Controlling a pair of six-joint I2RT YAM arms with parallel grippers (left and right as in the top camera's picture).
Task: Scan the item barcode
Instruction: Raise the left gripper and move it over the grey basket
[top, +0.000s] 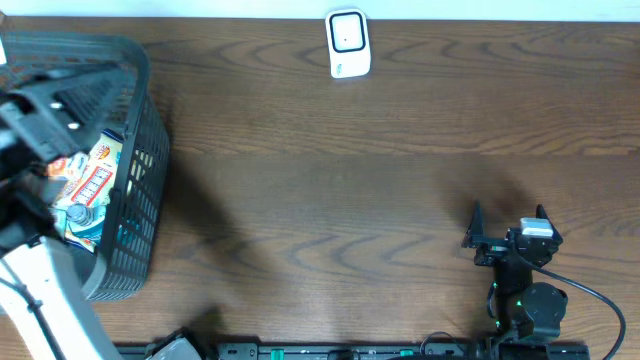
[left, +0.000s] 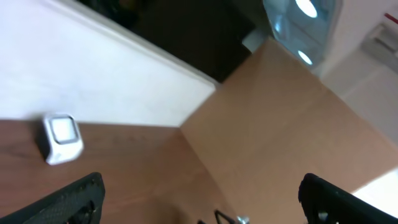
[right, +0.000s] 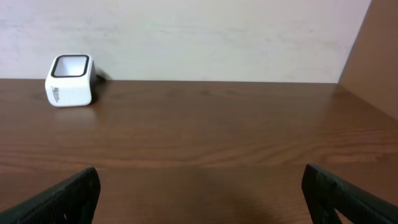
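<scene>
Dark wood-grain desk (top: 380, 190) below a pale wall. One black mesh basket (top: 140, 200) at left. Left end effector (left: 199, 202) above basket, right end effector (top: 507, 228) near right, both spread wide, empty. Several colourful packets (top: 92, 180) inside basket, print unreadable. One white scanner (top: 348, 43) at far edge.

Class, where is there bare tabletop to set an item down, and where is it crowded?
Bare table lies between the basket, the scanner and the right arm. Crowded: the basket, holding packets under the left arm.
</scene>
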